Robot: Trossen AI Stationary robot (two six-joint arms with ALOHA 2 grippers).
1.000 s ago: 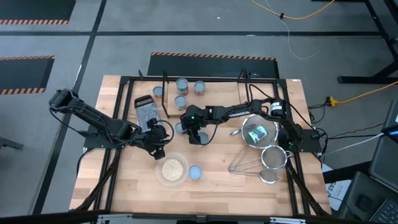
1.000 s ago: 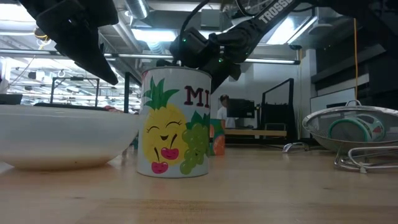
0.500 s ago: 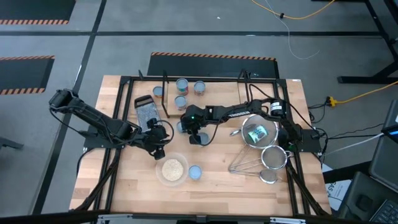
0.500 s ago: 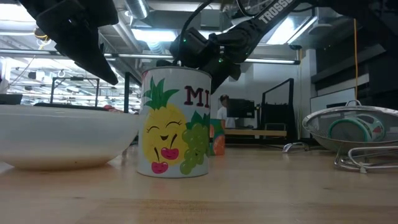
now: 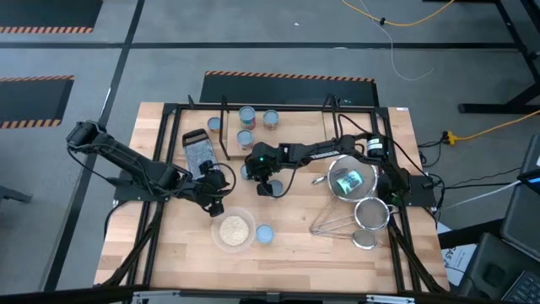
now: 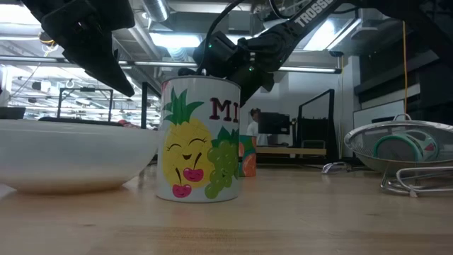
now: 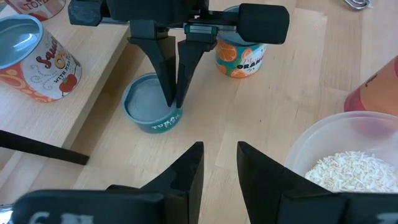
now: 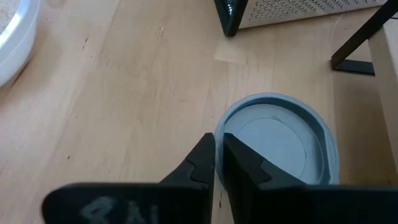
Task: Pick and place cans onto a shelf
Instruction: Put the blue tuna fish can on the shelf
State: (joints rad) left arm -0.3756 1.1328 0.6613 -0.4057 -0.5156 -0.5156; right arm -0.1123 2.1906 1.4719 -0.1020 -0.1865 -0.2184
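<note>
Hovering over a low teal tin (image 7: 149, 109), the right gripper (image 7: 174, 93) points its two dark fingers down at the tin's near rim, with only a hairline gap between them. In the right wrist view the same tin (image 8: 283, 146) lies just past those fingertips, which sit at its rim; whether they pinch it cannot be told. This tin stands on the table (image 5: 295, 241) just beside the shelf (image 5: 278, 114), at the foot of one black wire support. Three more cans (image 5: 246, 115) stand on the shelf board itself, grouped toward its left half. An orange-labelled can (image 7: 239, 56) stands on the table near the teal tin, on the side away from the shelf. Another can with a pineapple picture (image 6: 199, 139) stands farther from the shelf, beside the clear bowl of grains (image 5: 234, 229). The left gripper (image 7: 217, 165) waits between the bowl and the teal tin, its fingers a narrow gap apart and empty. A grater (image 5: 198, 152) lies next to the shelf's left end.
</note>
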